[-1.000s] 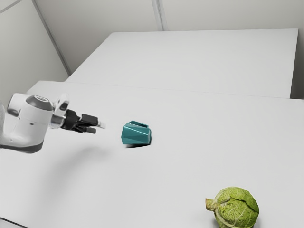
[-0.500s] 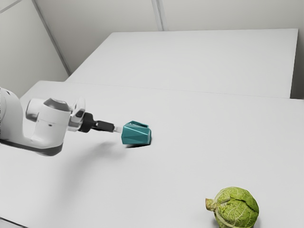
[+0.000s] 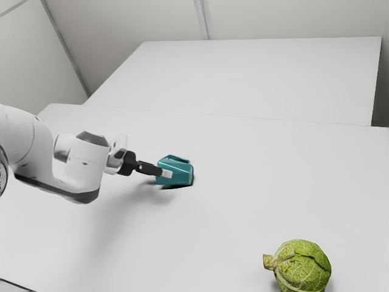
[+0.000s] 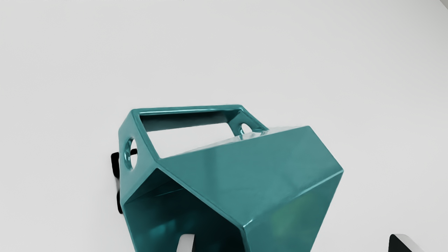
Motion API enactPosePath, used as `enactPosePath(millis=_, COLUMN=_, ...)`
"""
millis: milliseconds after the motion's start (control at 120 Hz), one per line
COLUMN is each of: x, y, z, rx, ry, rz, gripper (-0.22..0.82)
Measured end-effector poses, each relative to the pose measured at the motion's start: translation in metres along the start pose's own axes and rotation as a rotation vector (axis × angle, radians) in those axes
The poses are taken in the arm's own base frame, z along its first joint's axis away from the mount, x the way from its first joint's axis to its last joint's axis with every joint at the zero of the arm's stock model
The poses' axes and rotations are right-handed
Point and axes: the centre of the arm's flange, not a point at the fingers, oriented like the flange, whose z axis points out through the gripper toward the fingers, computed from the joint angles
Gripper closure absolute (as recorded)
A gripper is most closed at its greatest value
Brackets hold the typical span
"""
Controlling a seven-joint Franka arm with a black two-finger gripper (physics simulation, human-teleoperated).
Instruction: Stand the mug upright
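Observation:
In the exterior view my gripper (image 3: 166, 174) overlaps the open end of the teal mug (image 3: 182, 175), which lies on its side on the table. In the wrist view the gripper (image 4: 292, 243) is open, its fingers wide apart. One finger stands at the mouth of the mug (image 4: 252, 168), in front of its dark inside, and the other is out beyond the mug's outer wall. The angular handle is on the mug's upper side. Whether a finger touches the mug, I cannot tell.
A green cabbage (image 3: 302, 266) sits on the white table (image 3: 243, 201), toward the exterior view's lower right. Behind is another white surface (image 3: 255, 79), with pale walls around it.
My arm has moved toward the exterior view's right and slightly lower, bringing the gripper from short of the mug to its open end. The hand has turned. Mug and cabbage have not moved.

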Motion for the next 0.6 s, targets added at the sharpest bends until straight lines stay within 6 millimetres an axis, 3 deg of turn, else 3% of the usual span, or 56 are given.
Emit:
enactPosePath(millis=233, x=0.003, y=0.010, z=0.017, rx=-0.022, ry=-0.002, rz=0.037, gripper=0.05)
enactPosePath(millis=600, x=0.025, y=0.038, z=0.019, rx=-0.035, ry=0.040, rz=0.109, gripper=0.34)
